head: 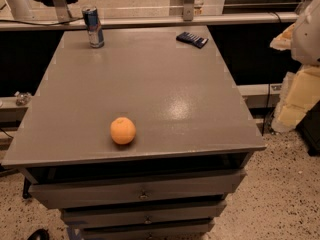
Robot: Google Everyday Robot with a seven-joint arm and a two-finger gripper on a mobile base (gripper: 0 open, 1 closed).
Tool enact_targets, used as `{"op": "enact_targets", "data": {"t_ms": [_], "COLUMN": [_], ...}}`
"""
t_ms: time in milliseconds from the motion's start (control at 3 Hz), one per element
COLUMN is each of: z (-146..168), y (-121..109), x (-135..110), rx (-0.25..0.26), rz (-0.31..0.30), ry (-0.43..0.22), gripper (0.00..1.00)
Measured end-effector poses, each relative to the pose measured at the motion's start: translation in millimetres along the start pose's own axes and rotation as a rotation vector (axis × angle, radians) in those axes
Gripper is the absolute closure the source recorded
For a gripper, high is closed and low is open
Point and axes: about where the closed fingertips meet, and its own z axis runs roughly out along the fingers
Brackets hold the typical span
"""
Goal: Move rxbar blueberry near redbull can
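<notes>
A grey desk (150, 74) fills most of the view, with stacked drawers (140, 189) below its near edge and a dark gap above the top one. An orange (123, 130) sits close to the near edge, somewhat left of the middle. The can (93, 27) stands upright by the far left corner. The bar (192, 39) lies flat near the far right corner, just inside the far edge, well apart from the can and the orange. The hand is in view at the right edge, and it is spread wide open
</notes>
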Motion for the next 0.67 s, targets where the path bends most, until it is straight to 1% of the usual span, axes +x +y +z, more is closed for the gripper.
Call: {"op": "enact_targets", "data": {"t_ms": [333,667], "z": [0.0,12.4], "y": [0.0,-27.0], "x": [0.0,-14.2], "rx": [0.0,0.04], "rz": [0.0,-0.005], "ry": [0.0,-0.064], "gripper": [0.0,0.0]}}
